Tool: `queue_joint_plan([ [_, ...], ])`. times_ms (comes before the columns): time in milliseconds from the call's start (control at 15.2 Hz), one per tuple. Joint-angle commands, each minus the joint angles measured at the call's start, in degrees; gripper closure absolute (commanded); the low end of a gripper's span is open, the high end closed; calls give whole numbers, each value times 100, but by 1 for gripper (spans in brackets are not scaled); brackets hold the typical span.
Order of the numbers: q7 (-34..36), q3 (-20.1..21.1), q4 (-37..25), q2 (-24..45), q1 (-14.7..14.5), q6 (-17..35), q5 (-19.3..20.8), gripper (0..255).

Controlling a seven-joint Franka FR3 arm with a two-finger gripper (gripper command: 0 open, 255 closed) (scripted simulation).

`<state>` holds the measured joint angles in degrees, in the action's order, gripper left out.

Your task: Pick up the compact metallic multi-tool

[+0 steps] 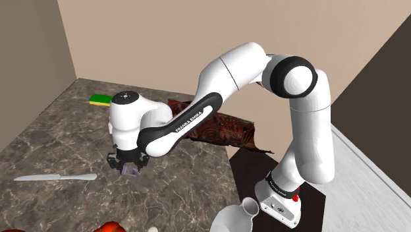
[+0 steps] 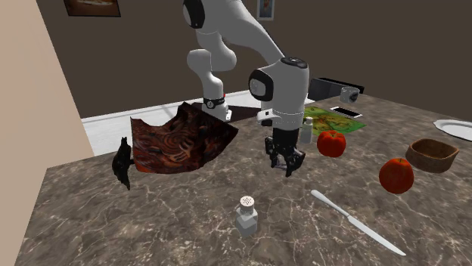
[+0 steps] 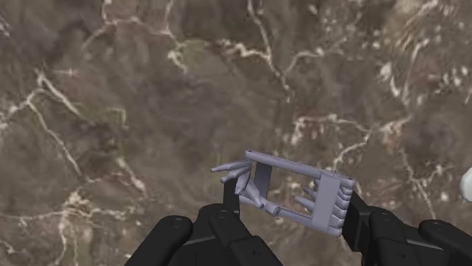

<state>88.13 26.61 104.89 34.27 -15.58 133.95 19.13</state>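
The multi-tool [image 3: 291,189] is a small lilac-grey metal frame with several folded blades. It lies crosswise between my black fingers, and each finger presses against one of its ends. My gripper [image 3: 291,210] is shut on it, pointing straight down at the brown marble counter [image 3: 151,98]. In the shoulder view the gripper [image 1: 127,165] hangs just above the counter with the tool [image 1: 132,169] showing at its tips. The second exterior view has the gripper [image 2: 287,165] low over the counter's middle; I cannot tell whether the tool touches the surface.
A white knife [image 1: 56,177] lies towards the shoulder view's left, a green sponge [image 1: 101,99] at the back corner, a brown patterned cloth [image 1: 217,126] behind the arm. A shaker [image 2: 246,214], two red fruits [image 2: 330,143] [image 2: 395,175] and a bowl [image 2: 432,154] stand around.
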Motion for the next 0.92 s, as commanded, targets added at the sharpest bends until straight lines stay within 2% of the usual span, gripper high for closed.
queue_joint_plan([
  [0,-25,39,-13,-83,22,-93,-48,255],
  [858,-212,263,-118,-622,181,-697,-368,255],
])
